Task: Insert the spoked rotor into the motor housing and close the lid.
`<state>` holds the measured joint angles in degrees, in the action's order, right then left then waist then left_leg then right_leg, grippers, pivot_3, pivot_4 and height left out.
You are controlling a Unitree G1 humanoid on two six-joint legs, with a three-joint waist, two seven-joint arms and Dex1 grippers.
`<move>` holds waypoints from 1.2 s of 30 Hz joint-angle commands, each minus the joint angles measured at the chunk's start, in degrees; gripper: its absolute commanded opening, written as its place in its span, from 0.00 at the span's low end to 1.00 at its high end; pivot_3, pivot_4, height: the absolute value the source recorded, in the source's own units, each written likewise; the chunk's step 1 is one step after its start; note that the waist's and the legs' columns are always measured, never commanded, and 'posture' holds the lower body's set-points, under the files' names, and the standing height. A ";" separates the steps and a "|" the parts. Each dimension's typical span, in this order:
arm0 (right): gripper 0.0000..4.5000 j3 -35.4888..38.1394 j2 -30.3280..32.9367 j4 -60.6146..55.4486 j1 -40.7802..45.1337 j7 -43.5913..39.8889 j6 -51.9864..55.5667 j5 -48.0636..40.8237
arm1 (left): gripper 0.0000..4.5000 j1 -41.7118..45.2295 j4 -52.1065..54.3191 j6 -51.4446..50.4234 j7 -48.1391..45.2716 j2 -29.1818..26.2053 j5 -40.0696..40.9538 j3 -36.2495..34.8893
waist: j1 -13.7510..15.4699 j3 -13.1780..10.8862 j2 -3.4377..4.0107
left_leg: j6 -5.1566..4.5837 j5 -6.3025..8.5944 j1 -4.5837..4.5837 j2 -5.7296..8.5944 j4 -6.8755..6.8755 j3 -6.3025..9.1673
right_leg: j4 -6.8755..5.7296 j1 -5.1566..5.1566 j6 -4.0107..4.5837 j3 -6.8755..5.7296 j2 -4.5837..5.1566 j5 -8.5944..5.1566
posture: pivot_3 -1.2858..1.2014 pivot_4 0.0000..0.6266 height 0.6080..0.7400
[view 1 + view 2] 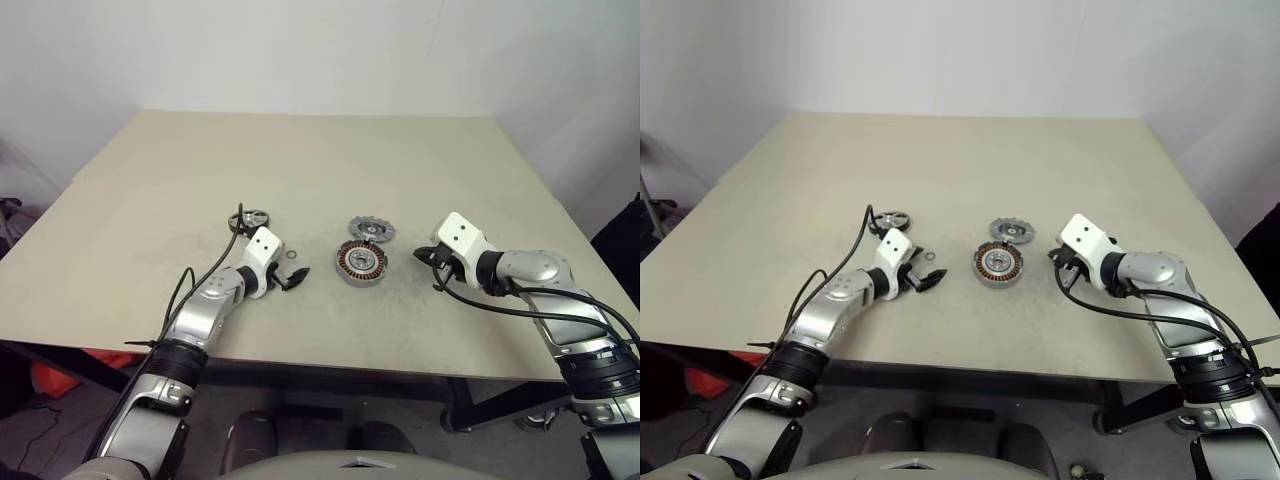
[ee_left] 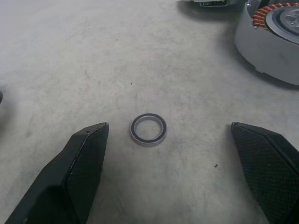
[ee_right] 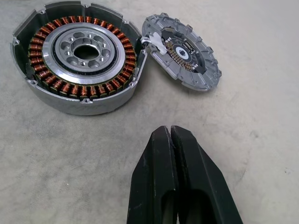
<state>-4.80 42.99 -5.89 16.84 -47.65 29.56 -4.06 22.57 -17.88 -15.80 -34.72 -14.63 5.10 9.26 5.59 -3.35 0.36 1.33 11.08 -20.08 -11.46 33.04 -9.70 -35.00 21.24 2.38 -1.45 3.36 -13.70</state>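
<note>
The left gripper [image 2: 168,172] hangs low over the table [image 1: 330,160] with its two black, faceted fingers [image 2: 77,172] spread wide and holding nothing. Between them on the surface lies a small ring [image 2: 148,129], thin, dark-rimmed and metallic, touching neither finger. Behind this gripper sits the rotor [image 1: 248,218], a dark spoked disc, its detail hard to make out.

The right gripper [image 3: 174,140] has its fingers pressed flat together, empty, pointing at the housing [image 3: 77,58] from the right, apart from it. The housing is a grey metal ring with copper windings around a silver drilled hub, lying flat near the table's middle. The lid [image 3: 184,50], a grey disc with a toothed rim, lies just behind it, nearly touching. The matte beige tabletop lies bare and wide toward its far edge and sides.
</note>
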 commanded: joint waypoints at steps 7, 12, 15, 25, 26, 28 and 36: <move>0.00 1.42 0.26 -2.55 0.83 0.30 0.27 -1.28 | 0.72 1.78 -0.48 -1.43 1.14 -0.24 -0.64 -0.49 | 0.05 0.00 0.00 | 0.00 0.00 -0.01 0.01 0.00 0.01 | 0.00 0.00 0.00 0.00 0.00 0.00 | 0.52 0.00 1.00; 0.00 0.98 -0.08 -2.10 1.33 0.50 0.07 -1.07 | 0.72 1.55 -0.44 -2.16 1.33 -0.47 -1.00 -0.40 | 0.02 0.00 0.00 | 0.00 0.00 0.00 0.00 0.00 0.01 | 0.00 0.00 0.00 0.00 0.00 0.00 | 0.52 0.00 1.00; 0.00 0.82 -0.30 -2.17 1.70 0.69 0.12 -0.94 | 0.68 1.48 -0.20 -2.90 1.46 -0.73 -1.44 -0.17 | 0.01 0.01 0.02 | 0.00 0.00 0.00 0.00 0.00 0.01 | 0.00 0.00 0.00 0.00 0.00 0.00 | 0.52 0.00 1.00; 0.00 0.63 -0.57 -1.81 2.57 1.24 -0.17 -0.45 | 0.39 1.66 -0.46 -3.66 3.07 -0.26 -1.59 -0.39 | 0.03 0.04 0.06 | 0.00 0.00 0.00 0.01 0.00 0.02 | 0.00 -0.01 0.00 0.00 0.00 0.00 | 0.52 0.00 1.00; 0.00 0.64 -0.56 -1.81 2.55 1.31 -0.21 -0.39 | 0.39 1.51 -0.46 -3.66 2.96 -0.33 -1.59 -0.28 | 0.04 0.04 0.05 | 0.00 0.00 0.01 0.01 0.00 0.02 | 0.00 -0.01 0.00 0.00 0.00 0.00 | 0.52 0.00 1.00; 0.00 0.58 -0.54 -1.78 2.57 1.43 -0.29 -0.28 | 0.35 1.40 -0.52 -3.60 2.99 -0.40 -1.63 -0.24 | 0.03 0.04 0.06 | 0.00 0.00 0.01 0.01 0.00 0.02 | 0.00 -0.01 0.00 0.00 0.00 0.00 | 0.52 0.00 1.00; 0.00 1.08 -0.17 -1.67 2.47 1.76 -0.71 -0.42 | 0.17 2.23 -1.55 -3.60 3.41 -0.60 -1.87 -0.57 | 0.02 0.05 0.08 | 0.00 0.00 0.01 0.01 0.00 0.02 | 0.00 -0.01 0.00 0.00 0.00 0.00 | 0.52 0.00 1.00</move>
<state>-4.83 42.34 -5.90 18.02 -46.06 29.93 -4.46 24.25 -18.27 -18.96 -32.03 -14.55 4.19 9.17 5.61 -3.30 0.44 1.33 11.08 -20.07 -11.46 33.04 -9.68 -35.00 21.23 2.38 -1.45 3.36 -13.70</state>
